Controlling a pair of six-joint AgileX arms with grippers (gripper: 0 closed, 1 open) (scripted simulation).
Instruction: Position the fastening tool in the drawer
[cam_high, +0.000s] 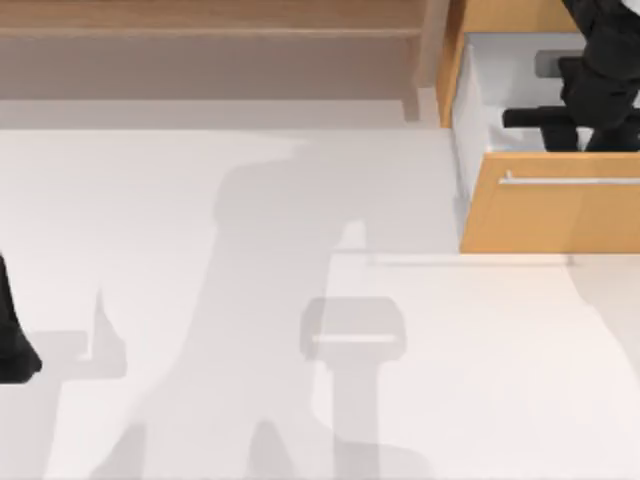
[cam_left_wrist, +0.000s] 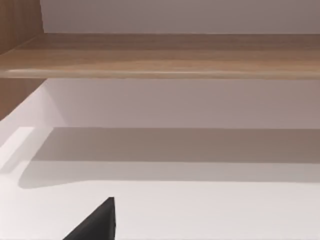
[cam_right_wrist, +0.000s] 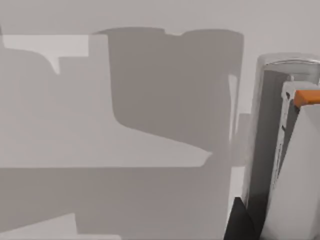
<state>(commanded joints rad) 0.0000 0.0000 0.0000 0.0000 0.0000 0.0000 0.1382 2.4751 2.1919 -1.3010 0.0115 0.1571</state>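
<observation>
Light orange-brown wooden drawer (cam_high: 545, 215), white inside, thin silver bar handle (cam_high: 570, 181): pulled open at the bench's far right corner. Right gripper (cam_high: 585, 115): black, inside the drawer's white compartment; whether clenched or released, cannot tell. Grey, white and orange fastening tool (cam_right_wrist: 287, 165): upright, close before the right wrist camera; grasp cannot be told. Left arm (cam_high: 12, 335): parked at the bench's left edge.

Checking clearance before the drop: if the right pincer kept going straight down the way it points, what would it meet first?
Most likely the white floor of the drawer: the right pincer hangs over the open drawer, holding a grey tool. Depth is unclear from above.
</observation>
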